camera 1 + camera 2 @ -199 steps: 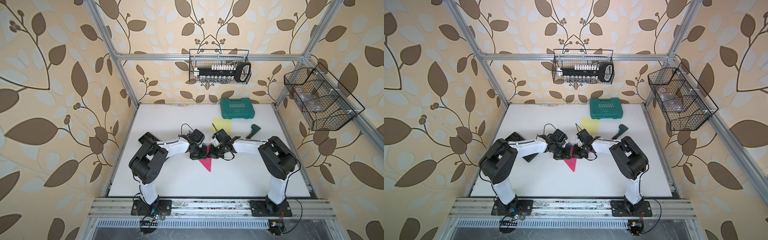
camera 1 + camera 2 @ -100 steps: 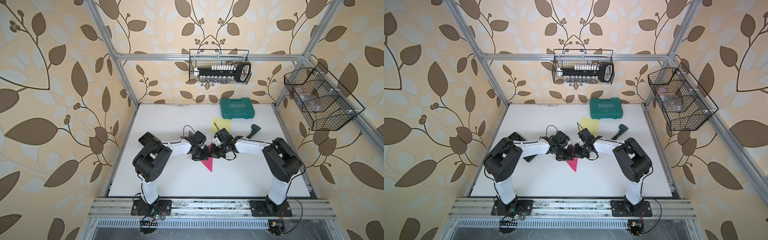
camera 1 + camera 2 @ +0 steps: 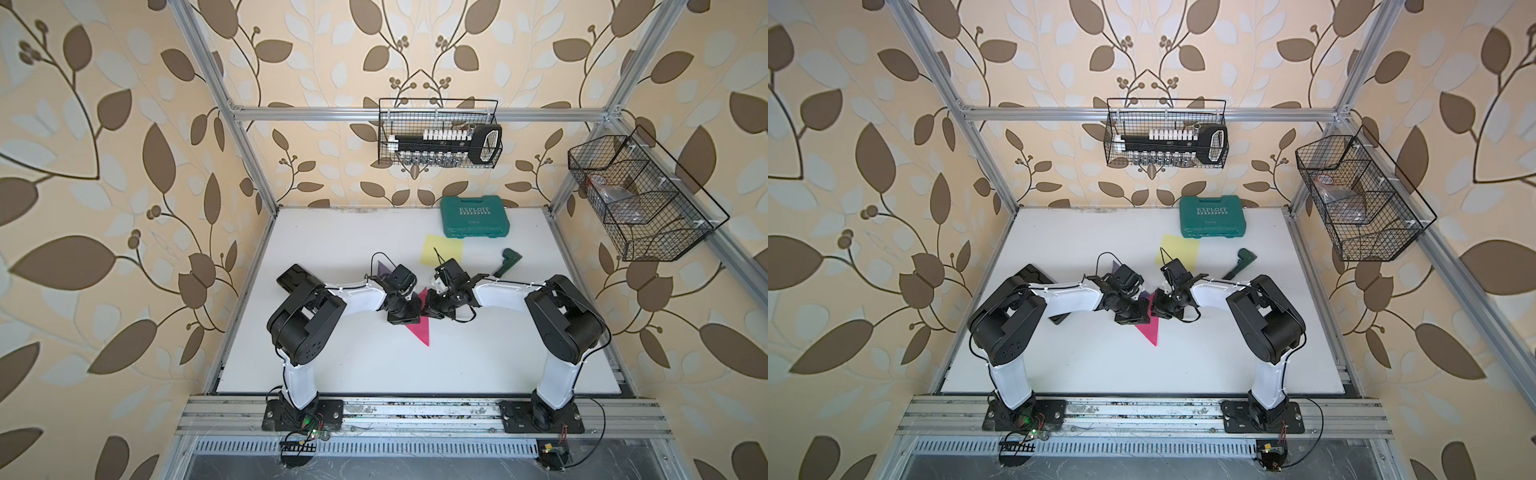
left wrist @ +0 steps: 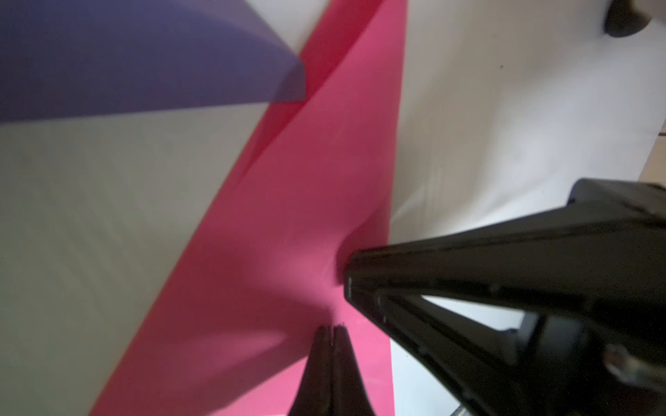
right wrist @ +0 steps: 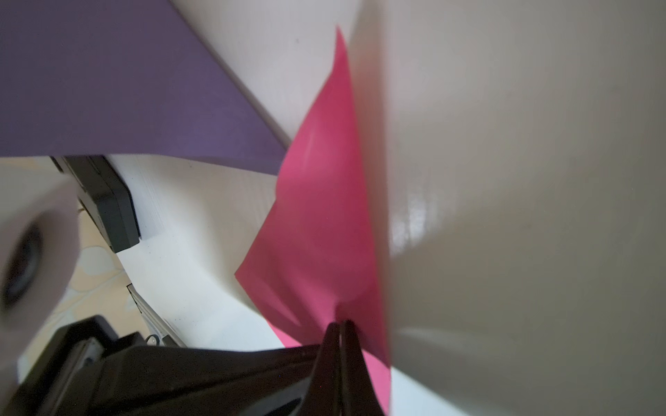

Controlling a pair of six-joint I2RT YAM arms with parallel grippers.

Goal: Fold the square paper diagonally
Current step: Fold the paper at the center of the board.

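On the table [image 3: 332, 249], the pink paper [image 3: 420, 330] lies folded into a narrow triangle, long axis near-to-far, sharp tip toward the near edge. On its wider far part the left gripper [image 4: 329, 333] and right gripper [image 5: 340, 326] meet, jaws fully closed, tips touching the paper. Just beyond, a purple sheet [image 3: 384, 268] reaches it with one corner; farther right lie a yellow sheet [image 3: 442, 249] and green case [image 3: 475, 216].
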